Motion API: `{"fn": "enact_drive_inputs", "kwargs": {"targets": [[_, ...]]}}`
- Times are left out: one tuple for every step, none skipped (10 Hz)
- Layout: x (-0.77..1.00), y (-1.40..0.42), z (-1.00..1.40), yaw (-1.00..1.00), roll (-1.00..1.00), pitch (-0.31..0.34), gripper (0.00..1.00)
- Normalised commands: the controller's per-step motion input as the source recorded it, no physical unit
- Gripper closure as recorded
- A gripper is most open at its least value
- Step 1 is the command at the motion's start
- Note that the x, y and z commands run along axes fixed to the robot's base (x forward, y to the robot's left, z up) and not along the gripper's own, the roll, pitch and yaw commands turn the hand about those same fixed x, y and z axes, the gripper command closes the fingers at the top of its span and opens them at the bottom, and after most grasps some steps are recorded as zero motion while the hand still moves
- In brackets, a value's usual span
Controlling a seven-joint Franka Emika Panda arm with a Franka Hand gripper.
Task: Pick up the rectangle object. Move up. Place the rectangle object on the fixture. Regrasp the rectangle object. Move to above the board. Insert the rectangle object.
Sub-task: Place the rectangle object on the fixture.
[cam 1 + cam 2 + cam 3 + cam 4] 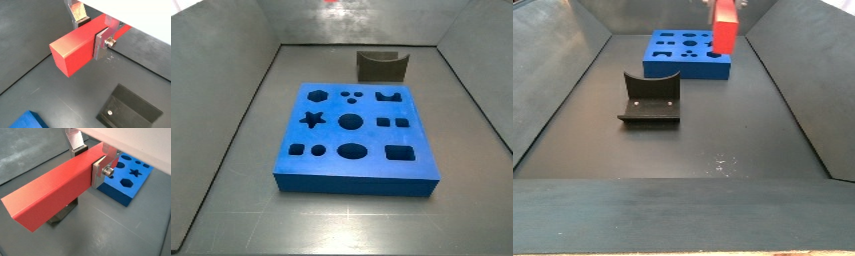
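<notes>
Tool (90, 31): flat silver finger plates, dark pads, round screw.

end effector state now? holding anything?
End effector: shut on the rectangle object, held up in the air, clear of the fixture and the board.

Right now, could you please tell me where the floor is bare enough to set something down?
Bare floor runs from the fixture to the near wall. It is crowded at the far end: the board sits there. The gripper holds the red bar above the floor beside the fixture.
</notes>
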Motion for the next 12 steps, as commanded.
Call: {"fn": "enact_drive_inputs", "kwargs": {"targets": [[1.00, -0.04, 0.06, -0.02, -0.14, 0.115, 1.00], [1.00, -0.04, 0.06, -0.01, -0.13, 0.120, 1.00], [1.00, -0.04, 0.06, -0.01, -0.12, 0.132, 1.00], [1.00, -0.03, 0.05, -0.01, -0.11, 0.138, 1.00], [1.00, -0.51, -0.23, 0.15, -1.00, 0.054, 1.00], [1.00, -0.50, -0.24, 0.14, -1.00, 0.053, 1.00], [1.00, -0.38, -0.20, 0.13, -1.00, 0.056, 1.00], [1.00, -0.27, -0.14, 0.11, -1.00, 0.068, 1.00], [1.00, -0.20, -0.11, 0.10, -1.00, 0.084, 1.00], [1.00, -0.14, -0.08, 0.09, -1.00, 0.099, 1.00], [0.89, -0.06, -0.06, 0.07, -1.00, 0.115, 1.00], [0.80, -0.01, -0.04, 0.06, -1.00, 0.125, 1.00]]}}
